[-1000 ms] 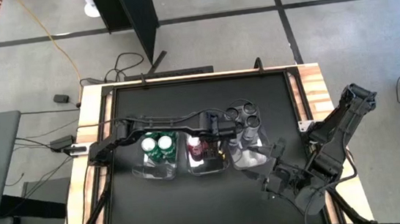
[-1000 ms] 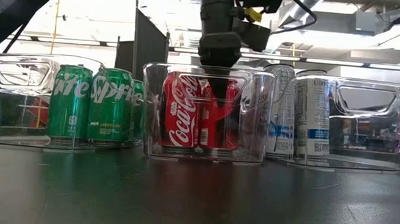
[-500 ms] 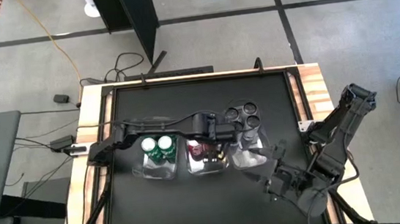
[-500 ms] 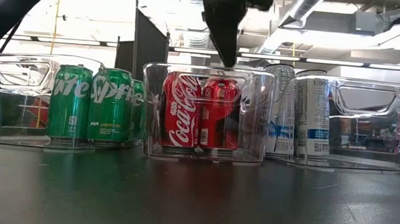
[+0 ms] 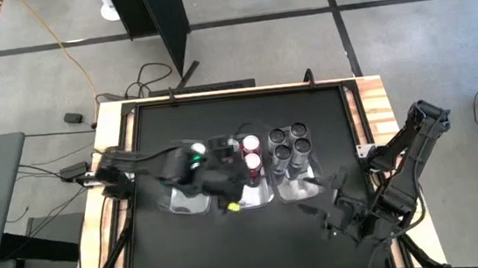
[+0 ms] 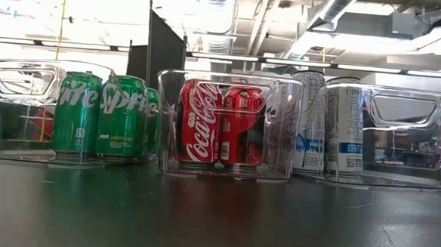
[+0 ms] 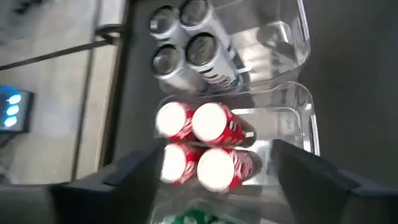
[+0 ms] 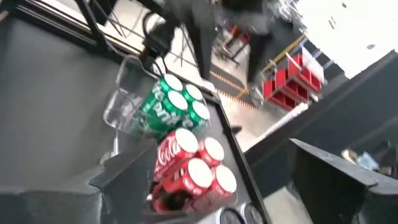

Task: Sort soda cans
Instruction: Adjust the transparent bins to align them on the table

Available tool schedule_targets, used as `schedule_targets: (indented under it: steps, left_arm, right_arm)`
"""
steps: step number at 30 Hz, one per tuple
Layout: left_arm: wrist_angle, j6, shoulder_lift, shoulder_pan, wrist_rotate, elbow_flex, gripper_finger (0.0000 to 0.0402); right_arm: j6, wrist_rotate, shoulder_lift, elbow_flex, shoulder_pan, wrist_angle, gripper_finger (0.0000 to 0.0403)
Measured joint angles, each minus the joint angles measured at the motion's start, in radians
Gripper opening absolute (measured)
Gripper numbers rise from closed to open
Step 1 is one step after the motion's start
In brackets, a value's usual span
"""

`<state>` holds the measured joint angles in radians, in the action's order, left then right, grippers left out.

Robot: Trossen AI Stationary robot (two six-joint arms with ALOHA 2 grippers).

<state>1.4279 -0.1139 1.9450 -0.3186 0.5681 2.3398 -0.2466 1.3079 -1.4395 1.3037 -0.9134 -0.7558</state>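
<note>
Three clear trays stand in a row at mid-table. The left tray (image 6: 8, 139) holds green soda cans (image 6: 100, 116), the middle tray (image 6: 280, 134) red ones (image 6: 220, 123), and the right tray (image 6: 408, 148) silver-grey ones (image 6: 333, 129). All the cans stand upright on their bases. My left gripper (image 5: 227, 188) hangs open above the near part of the left and middle trays. Its fingers frame the red cans (image 7: 208, 121) far below without touching them. My right gripper (image 5: 313, 195) waits open near the right tray's near side, looking across at the red cans (image 8: 196, 165) and green cans (image 8: 174, 102).
The black table top (image 5: 232, 249) lies bare in front of the trays and behind them (image 5: 220, 118). Wooden rails (image 5: 377, 103) frame the table. Beyond it in the low view is a dark partition (image 6: 164, 45).
My left gripper has risen out of the middle tray, leaving the low view at the top, and has drawn back toward the table's left and near edges, tipping less steeply down. The red cans stay upright in their tray. My right arm has barely shifted.
</note>
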Motion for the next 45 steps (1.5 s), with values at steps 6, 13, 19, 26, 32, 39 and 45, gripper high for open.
schedule_targets:
  steps: [6, 13, 19, 26, 32, 39, 45]
  left_arm:
    - [0.117, -0.243, -0.115, -0.138, 0.196, -0.12, 0.0146]
    - [0.116, -0.63, -0.312, -0.308, 0.291, -0.521, 0.0009]
    - [0.073, -1.14, -0.506, -0.499, 0.303, -0.906, 0.0001]
    - [0.083, -1.615, -0.578, -0.648, 0.181, -1.178, 0.0001]
    - [0.073, -1.78, -0.57, -0.677, 0.001, -1.271, 0.0]
    - [0.053, -1.821, -0.571, -0.683, -0.144, -1.333, 0.0]
    - [-0.039, -1.781, -0.571, -0.665, -0.175, -1.423, 0.0]
  right_arm:
    - [-0.391, 0.0, 0.001, -0.015, -0.012, -0.275, 0.0281]
    - [-0.573, -0.005, 0.0, -0.096, -0.016, -0.315, 0.0137]
    - [-0.648, -0.027, 0.0, -0.133, -0.024, -0.314, 0.0012]
    - [-0.739, -0.064, 0.0, -0.158, -0.03, -0.314, 0.0005]
    - [-0.754, -0.109, 0.0, -0.164, -0.027, -0.312, 0.0002]
    - [-0.963, -0.212, -0.005, -0.164, -0.058, -0.475, 0.0001]
    - [-1.036, -0.212, -0.005, -0.164, -0.082, -0.52, 0.0001]
